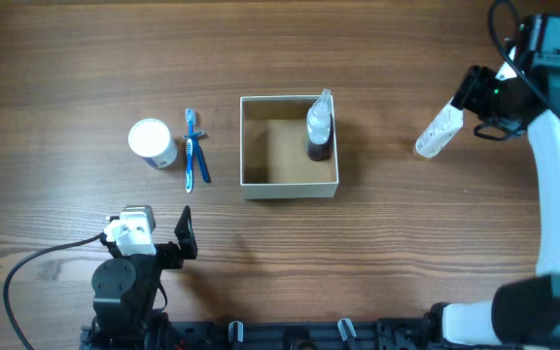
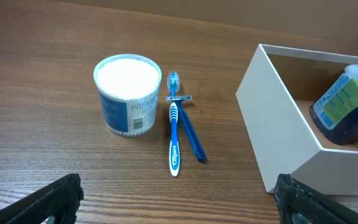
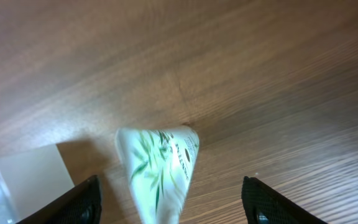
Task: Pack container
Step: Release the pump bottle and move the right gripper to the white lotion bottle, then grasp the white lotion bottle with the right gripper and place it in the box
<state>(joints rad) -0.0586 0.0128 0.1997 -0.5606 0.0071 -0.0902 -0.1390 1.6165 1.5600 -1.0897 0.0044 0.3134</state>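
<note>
The container (image 1: 290, 188), a square white-walled box with a tan inside, sits mid-table and holds a dark bottle with a clear cap (image 1: 319, 129) against its right wall. It also shows in the left wrist view (image 2: 272, 118) with the bottle (image 2: 344, 106). A white tube with green leaf print (image 1: 438, 132) is to the container's right. My right gripper (image 1: 465, 105) is closing over the tube's far end; in the right wrist view the tube (image 3: 160, 165) is between the spread fingers (image 3: 173, 202), untouched. My left gripper (image 1: 185, 236) is open and empty near the front edge (image 2: 179, 205).
A round white-lidded jar (image 1: 151, 142) stands left of the container, also in the left wrist view (image 2: 127, 93). A blue toothbrush (image 1: 190, 156) and a blue razor (image 1: 201, 160) lie between the jar and the container. A container corner shows in the right wrist view (image 3: 30, 177).
</note>
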